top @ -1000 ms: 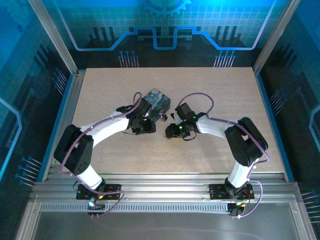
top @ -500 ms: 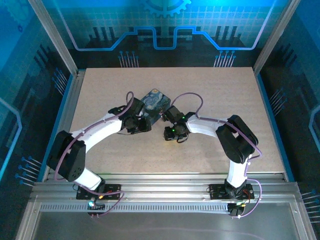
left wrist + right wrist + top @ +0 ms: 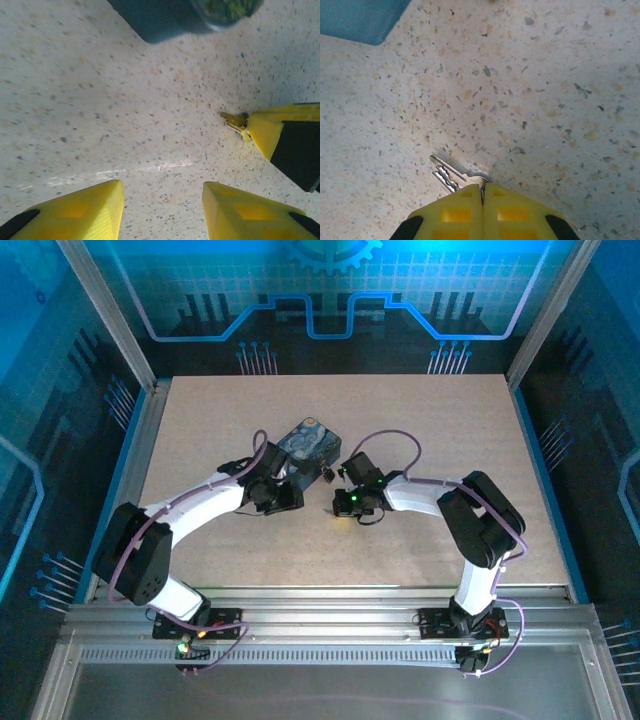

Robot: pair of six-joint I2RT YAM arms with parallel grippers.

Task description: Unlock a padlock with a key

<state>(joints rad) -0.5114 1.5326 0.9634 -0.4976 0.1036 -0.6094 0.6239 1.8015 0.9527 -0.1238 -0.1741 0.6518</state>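
Right wrist view first: the right gripper [image 3: 482, 192] is seen pressed fully together, with the key [image 3: 451, 172] pinched right at the fingertips, so it's clamped on the key. The toothed blade sticks out ahead and to the left of the tips, low over the speckled table [image 3: 545, 75]. What looks like a second blade is tucked just under the first, but that can't be told for sure. A corner of the box [image 3: 360, 17] is caught well ahead of the gripper, off to the upper left.

Left wrist view: the left gripper [image 3: 162, 187] is spread apart, with just bare table seen between its two yellow fingers [image 3: 90, 210]. Ahead of it and to the right, one yellow tip of the right gripper can be seen, with the brassy key poking out of it. The dark box edge is blurred at the far end, ahead of the gripper.

Top external view: both grippers are seen nose to nose near the middle of the table, close but not touching. The padlock [image 3: 327, 476] is spotted as a tiny dark speck hanging just beyond the right gripper, on the box's right-hand side and apart from both sets of fingertips. Its loop and keyhole are too small to be made out, so locked or unlocked can't be told.
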